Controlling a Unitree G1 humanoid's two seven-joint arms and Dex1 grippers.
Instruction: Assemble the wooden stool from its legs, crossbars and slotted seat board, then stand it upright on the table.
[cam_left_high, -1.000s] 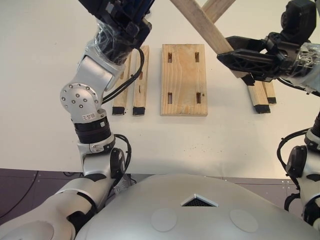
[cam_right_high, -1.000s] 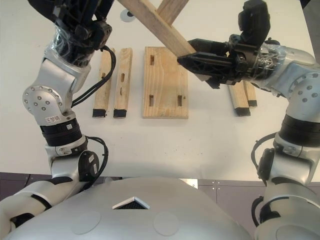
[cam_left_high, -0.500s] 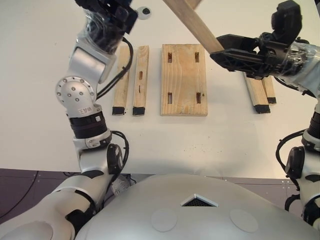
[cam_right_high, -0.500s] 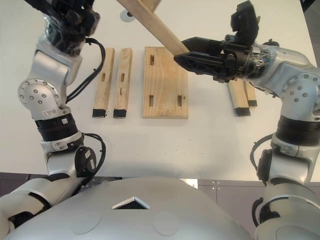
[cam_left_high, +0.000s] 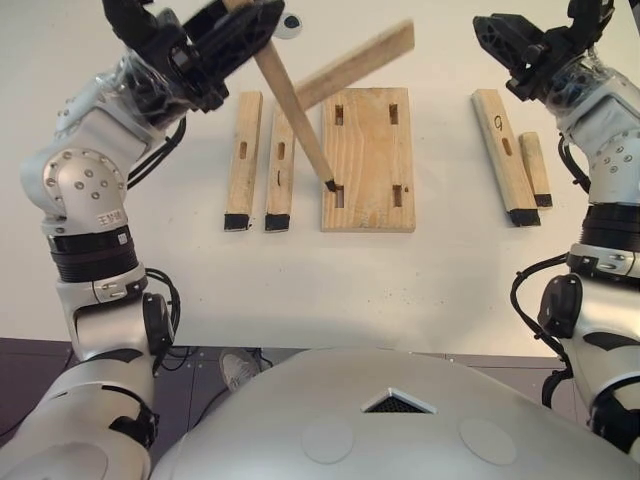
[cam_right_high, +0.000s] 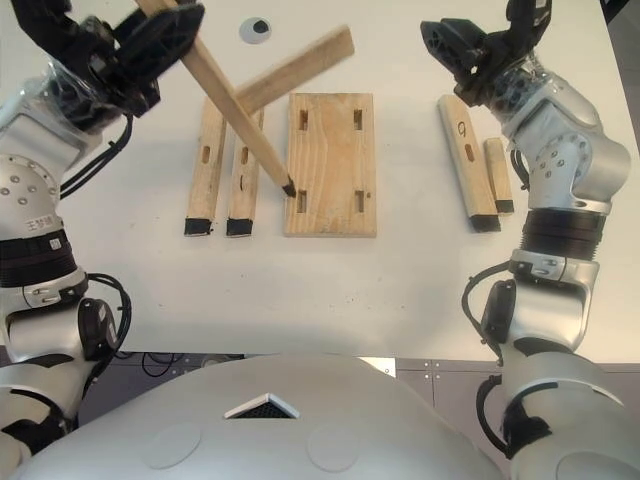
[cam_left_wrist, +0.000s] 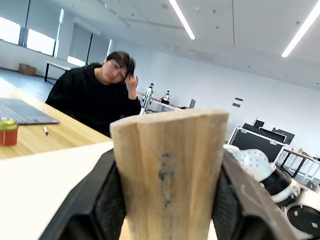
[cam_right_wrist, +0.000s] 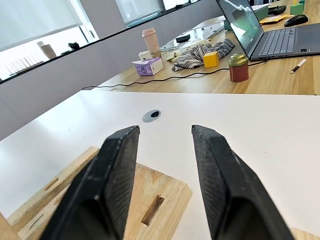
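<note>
Left eye view | your left gripper (cam_left_high: 240, 30) clamps a leg with a crossbar attached, lower tip at the seat board's (cam_left_high: 372, 150) near-left slot | your right gripper (cam_right_wrist: 165, 137) hangs spread and empty above the table's (cam_left_high: 450, 280) far right.

Bright, even overhead light, white counter (cam_left_high: 450, 270).
Ceiling strips (cam_left_wrist: 182, 20) glow above the left gripper (cam_left_wrist: 167, 180), whose clamped wooden leg (cam_left_wrist: 170, 135) is evenly lit; below it the counter carries only soft, faint shadows. Beyond the right gripper (cam_right_wrist: 165, 145), the windows (cam_right_wrist: 40, 20) wash out to white.
</note>
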